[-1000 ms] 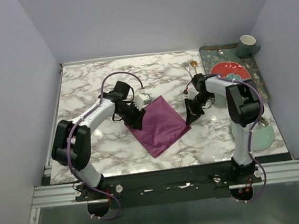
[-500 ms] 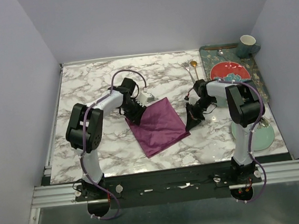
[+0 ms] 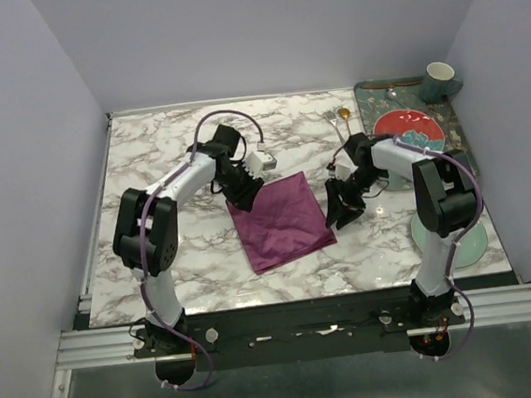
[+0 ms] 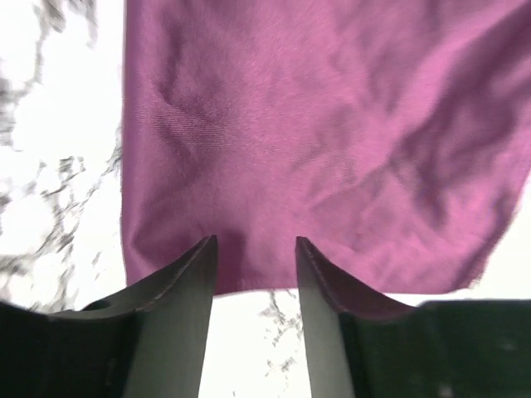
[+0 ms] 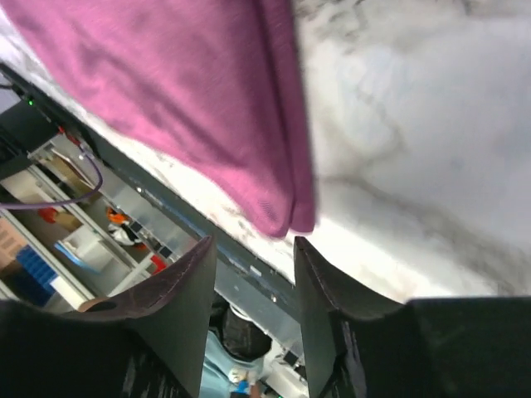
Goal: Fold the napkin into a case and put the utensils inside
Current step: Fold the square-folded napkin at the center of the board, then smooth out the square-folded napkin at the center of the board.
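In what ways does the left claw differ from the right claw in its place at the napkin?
The left claw is at the napkin's far edge; the right claw is beside its right edge. The left claw's tips lie over the cloth edge, while the right claw's tips are just short of a cloth corner. Both claws are open, and neither holds the napkin.

napkin (image 3: 280,221): glossy plum-purple. table (image 3: 148,154): white marble, grey-brown veining. tray (image 3: 373,90), 2 o'clock: dark teal-green. red plate (image 3: 399,122), 2 o'clock. pale green plate (image 3: 475,243), 4 o'clock.
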`<state>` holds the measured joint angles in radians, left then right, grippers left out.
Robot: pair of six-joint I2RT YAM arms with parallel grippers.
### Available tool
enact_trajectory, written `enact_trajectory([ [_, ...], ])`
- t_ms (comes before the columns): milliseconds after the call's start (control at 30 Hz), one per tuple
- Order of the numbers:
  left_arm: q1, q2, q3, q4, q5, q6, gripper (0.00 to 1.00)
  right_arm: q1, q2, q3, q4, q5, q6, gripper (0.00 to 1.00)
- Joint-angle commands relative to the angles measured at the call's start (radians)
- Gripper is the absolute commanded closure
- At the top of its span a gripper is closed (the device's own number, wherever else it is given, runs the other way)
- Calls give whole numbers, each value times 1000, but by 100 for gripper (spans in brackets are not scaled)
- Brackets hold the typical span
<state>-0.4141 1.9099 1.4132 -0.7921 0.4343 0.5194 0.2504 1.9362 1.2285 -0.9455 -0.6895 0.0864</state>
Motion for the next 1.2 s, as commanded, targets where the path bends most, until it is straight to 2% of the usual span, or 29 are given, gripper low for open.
enact_trajectory([
  [0, -2, -222, 41, 20, 57, -42, 39, -10, -80, 139, -134, 45, -79, 48],
  [100, 3, -333, -5, 137, 23, -108, 28, -11, -82, 294, -145, 30, -128, 35],
  [133, 6, -354, -20, 215, 14, -174, 24, -11, -68, 342, -132, 19, -123, 25],
  [200, 20, -400, -55, 284, 33, -241, 6, -11, -30, 489, -86, -53, -90, 16],
  [233, 21, -402, -57, 330, 72, -315, 1, -10, 18, 540, -70, -80, -55, 7],
  [300, 44, -374, -48, 379, 115, -425, 1, -7, 73, 664, -4, -169, 37, 0],
  [333, 60, -362, -57, 471, 157, -491, 1, 0, 93, 686, 26, -189, 71, 0],
  [367, 75, -338, -72, 535, 246, -650, 1, 6, 128, 698, 103, -212, 105, 0],
  [400, 96, -325, -112, 607, 286, -732, 1, 18, 138, 695, 149, -225, 171, 0],
  [433, 101, -310, -131, 740, 319, -799, 1, 24, 148, 678, 199, -237, 208, 0],
  [467, 103, -275, -149, 786, 363, -919, 1, 30, 155, 661, 300, -246, 251, 0],
  [500, 101, -255, -167, 839, 374, -964, 1, 41, 174, 634, 344, -252, 330, 0],
  [533, 101, -233, -178, 932, 392, -1023, 1, 46, 185, 625, 379, -255, 364, 0],
  [600, 103, -169, -203, 1010, 429, -1143, 1, 67, 226, 618, 438, -263, 427, 0],
  [867, 109, 17, -272, 1295, 457, -1397, 1, 96, 323, 545, 568, -225, 519, 0],
  [1167, 115, 135, -344, 1415, 492, -1512, 1, 96, 412, 496, 613, -226, 553, 0],
])
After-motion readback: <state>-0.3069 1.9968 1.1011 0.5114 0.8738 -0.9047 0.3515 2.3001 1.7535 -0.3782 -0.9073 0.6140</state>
